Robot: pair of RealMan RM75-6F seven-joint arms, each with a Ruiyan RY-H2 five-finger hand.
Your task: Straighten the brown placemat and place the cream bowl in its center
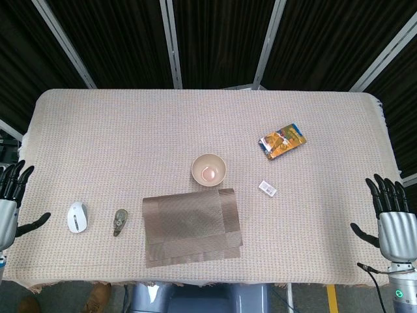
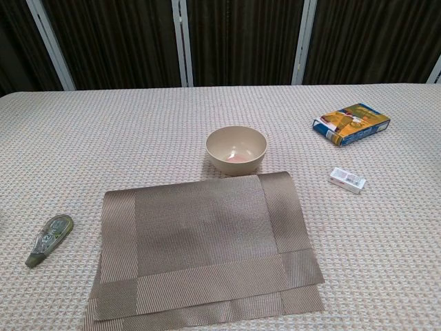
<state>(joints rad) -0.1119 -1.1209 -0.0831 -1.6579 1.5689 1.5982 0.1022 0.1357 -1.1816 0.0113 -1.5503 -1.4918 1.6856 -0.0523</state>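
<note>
So from the head view: one brown woven placemat (image 1: 192, 226), skewed, one cream bowl (image 1: 208, 169) touching its far edge. Left hand (image 1: 9, 195) and right hand (image 1: 391, 218) sit empty at the worktop (image 1: 130, 130) edges, fingers spread. Chest view: one mat, one bowl, no hands.

Woven, ribbed, faintly sheened placemat (image 2: 207, 248); smooth matt bowl (image 2: 236, 149); coarse, nubbly cloth over table (image 2: 138, 131). Glossy printed packet (image 2: 351, 124), smooth white plastic mouse (image 1: 77, 216), translucent greenish plastic tape dispenser (image 2: 48, 239). Grey metal-look hands (image 1: 394, 225), black fingers.
</note>
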